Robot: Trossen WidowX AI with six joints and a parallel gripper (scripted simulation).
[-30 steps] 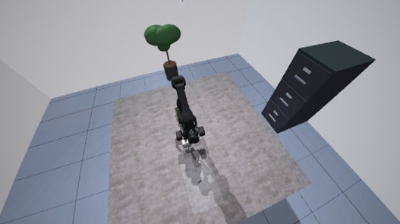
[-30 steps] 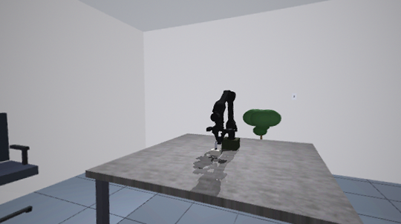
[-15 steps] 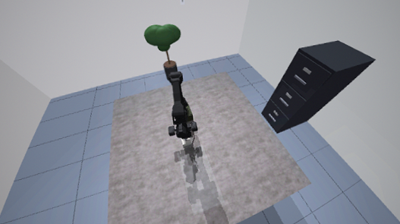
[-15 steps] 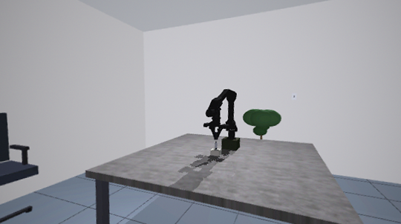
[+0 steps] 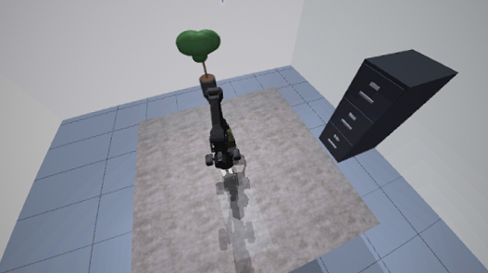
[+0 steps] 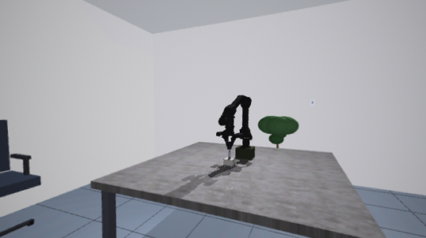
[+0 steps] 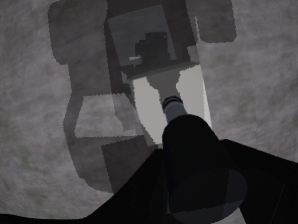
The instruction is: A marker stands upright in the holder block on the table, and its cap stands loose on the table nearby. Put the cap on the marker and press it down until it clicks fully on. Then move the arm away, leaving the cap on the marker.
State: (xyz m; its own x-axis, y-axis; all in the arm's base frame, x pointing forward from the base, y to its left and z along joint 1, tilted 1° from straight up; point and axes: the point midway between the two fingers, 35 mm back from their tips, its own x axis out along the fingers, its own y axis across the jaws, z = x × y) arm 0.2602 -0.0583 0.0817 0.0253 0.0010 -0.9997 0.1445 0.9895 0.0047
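White walls (image 6: 73,70) — blue-tiled floor (image 6: 217,237), grey table (image 6: 284,191)

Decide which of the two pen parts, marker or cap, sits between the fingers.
The cap, the dark piece gripped above; the marker stands ungripped below.

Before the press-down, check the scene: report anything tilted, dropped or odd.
Nothing stands out. The slim grey marker stands upright in the pale holder block, and the gripper is shut on the dark rounded cap, near the marker's top but not yet on it.
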